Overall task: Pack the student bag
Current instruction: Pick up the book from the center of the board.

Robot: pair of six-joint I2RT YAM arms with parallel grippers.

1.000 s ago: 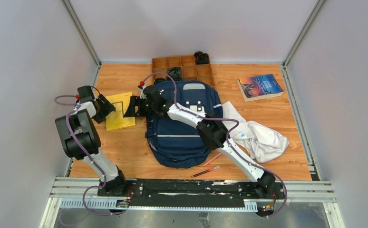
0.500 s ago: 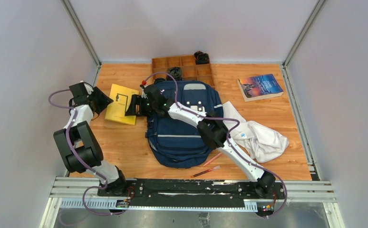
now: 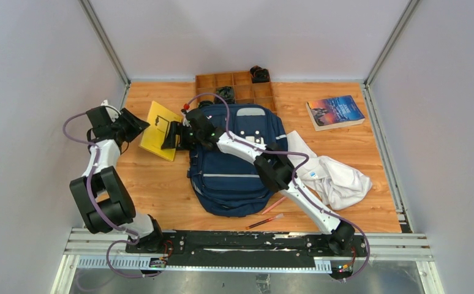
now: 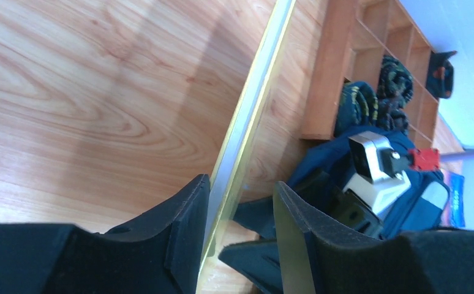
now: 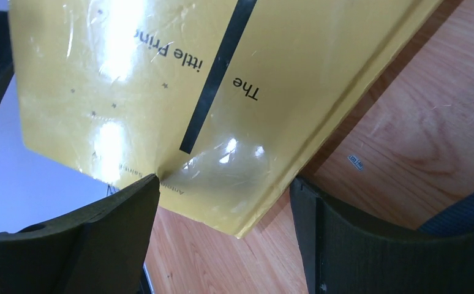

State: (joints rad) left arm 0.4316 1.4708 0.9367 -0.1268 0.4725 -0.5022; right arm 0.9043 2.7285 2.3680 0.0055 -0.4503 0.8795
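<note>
The student bag [image 3: 234, 177], navy with grey stripes, lies flat in the middle of the table. A thin yellow book [image 3: 159, 131] is beside its top left corner, tilted with its left edge raised. My left gripper [image 3: 131, 125] straddles that raised edge. In the left wrist view the book's edge [image 4: 247, 122] lies against one finger, with a gap to the other, between the jaws [image 4: 240, 190]. My right gripper [image 3: 168, 136] reaches over the bag and stands open at the book's right side. In the right wrist view the book's cover [image 5: 161, 92] hangs just ahead of the open fingers [image 5: 225, 190].
A wooden compartment tray [image 3: 237, 86] holding dark items stands behind the bag. A blue book [image 3: 335, 111] lies at the back right. A white cloth garment [image 3: 335, 174] lies right of the bag, and two pens [image 3: 271, 211] lie at the bag's near right. A side wall is close to the left arm.
The left gripper has risen and narrowed around the yellow book's edge. The book turned and tipped up towards the bag. The right arm barely moved.
</note>
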